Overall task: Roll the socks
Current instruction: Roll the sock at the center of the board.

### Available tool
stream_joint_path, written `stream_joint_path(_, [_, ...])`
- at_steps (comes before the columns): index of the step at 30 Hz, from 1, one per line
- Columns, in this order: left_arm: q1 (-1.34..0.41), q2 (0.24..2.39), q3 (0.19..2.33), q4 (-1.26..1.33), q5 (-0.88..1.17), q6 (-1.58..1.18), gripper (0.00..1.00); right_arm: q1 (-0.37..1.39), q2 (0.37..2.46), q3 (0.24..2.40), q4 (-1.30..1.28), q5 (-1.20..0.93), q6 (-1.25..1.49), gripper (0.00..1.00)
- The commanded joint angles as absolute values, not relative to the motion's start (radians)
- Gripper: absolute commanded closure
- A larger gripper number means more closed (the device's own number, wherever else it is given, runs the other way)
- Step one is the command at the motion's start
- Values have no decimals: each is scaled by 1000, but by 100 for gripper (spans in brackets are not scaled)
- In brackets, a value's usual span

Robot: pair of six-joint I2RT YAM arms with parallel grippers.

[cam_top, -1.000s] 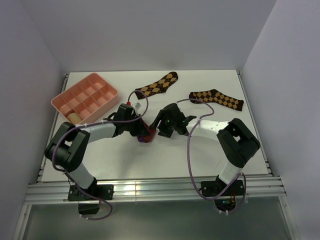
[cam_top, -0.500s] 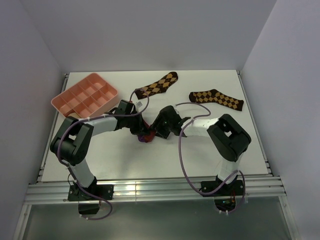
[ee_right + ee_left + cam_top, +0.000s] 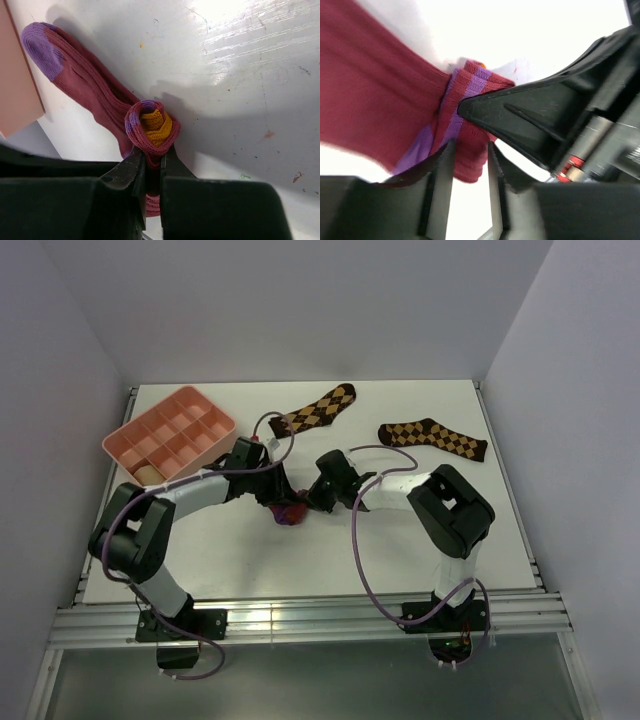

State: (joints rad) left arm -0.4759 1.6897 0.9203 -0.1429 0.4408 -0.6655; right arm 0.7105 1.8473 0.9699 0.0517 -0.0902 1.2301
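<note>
The crimson sock [image 3: 290, 511] with purple toe lies mid-table, one end wound into a small roll. In the right wrist view its flat part [image 3: 90, 92] runs up left and the roll [image 3: 152, 127] shows the orange cuff inside. My right gripper [image 3: 151, 152] is shut on the roll's lower edge, reaching in from the right [image 3: 309, 502]. My left gripper [image 3: 272, 498] meets it from the left; its jaws [image 3: 468, 147] stand apart with a fold of the sock [image 3: 470, 160] between the tips. A tan roll [image 3: 150, 472] sits in the tray's near corner.
A pink compartment tray [image 3: 112, 448] stands at the back left. Two dark brown argyle socks lie at the back: one [image 3: 315, 410] in the middle, one [image 3: 432, 438] to the right. White walls close in three sides of the table.
My right gripper moved in from the right and closed on the sock's roll. My left gripper, shut before, has opened its jaws.
</note>
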Motion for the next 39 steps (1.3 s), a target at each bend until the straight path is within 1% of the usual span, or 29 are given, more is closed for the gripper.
stream_joint_path(1, [-477, 1554, 920, -138, 279, -624, 62, 701, 1852, 985, -57, -78, 1220, 100])
stream_joint_path(2, [-476, 1539, 916, -132, 215, -623, 62, 698, 1847, 986, -66, -81, 1213, 100])
stream_joint_path(5, [-472, 1503, 887, -95, 119, -630, 64, 690, 1844, 1008, -109, -75, 1183, 100])
stream_joint_path(8, [-468, 1538, 887, -95, 75, -637, 68, 686, 1842, 1025, -143, -75, 1164, 100])
stream_joint_path(9, [-466, 1552, 890, -97, 72, -640, 71, 684, 1842, 1026, -152, -77, 1164, 100])
stream_joint_path(11, [-466, 1591, 890, -91, 75, -658, 74, 678, 1844, 1029, -169, -78, 1169, 100])
stream_joint_path(15, [-466, 1611, 827, -51, 69, -734, 81, 669, 1847, 1045, -242, -69, 1172, 100])
stream_joint_path(20, [-466, 1615, 730, -11, 80, -814, 83, 663, 1855, 1086, -320, -55, 1169, 100])
stream_joint_path(24, [-468, 1563, 649, 44, 98, -874, 84, 657, 1865, 1123, -386, -46, 1158, 100])
stream_joint_path(27, [-468, 1531, 603, 64, 98, -885, 84, 657, 1879, 1152, -409, -41, 1146, 100])
stream_joint_path(34, [-489, 1503, 575, 97, 97, -899, 84, 655, 1937, 1189, -442, -75, 1135, 100])
stream_joint_path(35, [-498, 1484, 565, 106, 91, -896, 82, 655, 1942, 1193, -442, -77, 1128, 100])
stream_joint_path(36, [-500, 1436, 560, 127, 74, -879, 76, 655, 1944, 1196, -439, -78, 1123, 100])
stream_joint_path(38, [-503, 1399, 577, 130, 58, -861, 69, 655, 1944, 1197, -434, -86, 1108, 100])
stream_joint_path(39, [-503, 1382, 592, 111, 45, -838, 68, 655, 1944, 1197, -436, -87, 1101, 100])
